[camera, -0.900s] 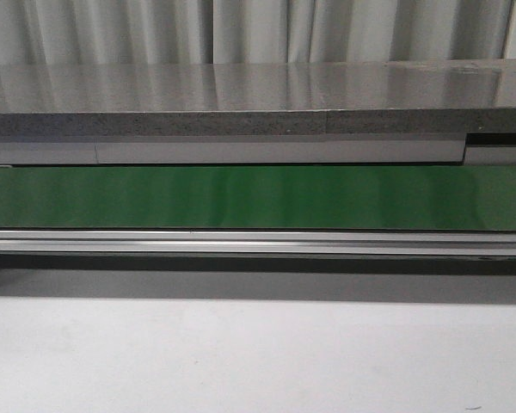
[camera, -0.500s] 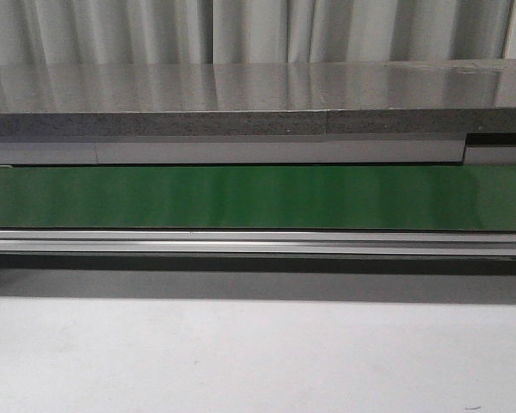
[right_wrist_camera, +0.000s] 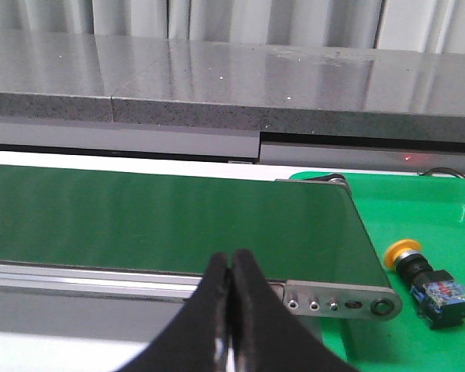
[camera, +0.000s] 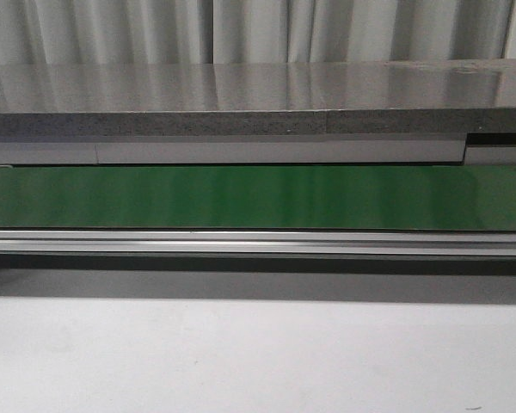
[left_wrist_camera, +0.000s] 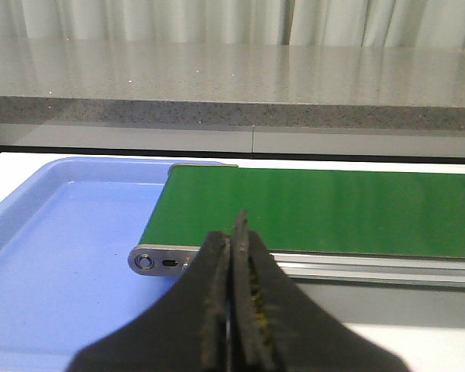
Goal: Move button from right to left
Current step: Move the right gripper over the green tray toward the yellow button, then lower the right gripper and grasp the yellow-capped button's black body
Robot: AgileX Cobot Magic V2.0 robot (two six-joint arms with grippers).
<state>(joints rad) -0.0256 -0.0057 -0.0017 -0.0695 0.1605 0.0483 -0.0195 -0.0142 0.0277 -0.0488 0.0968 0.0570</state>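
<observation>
Both claws black, tapered fingers, worn yellowish flecks on left pads.

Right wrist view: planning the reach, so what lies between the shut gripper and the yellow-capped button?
The metal end bracket of the green conveyor belt, then bare green tray.

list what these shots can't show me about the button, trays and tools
- Button: seen only in the right wrist view; the marks on its body are too small to read.
- Green tray: cut off by the frame edge.
- Blue tray: its near part is hidden by the left tool.
- Front view: belt only; no trays, no button, neither tool.
</observation>
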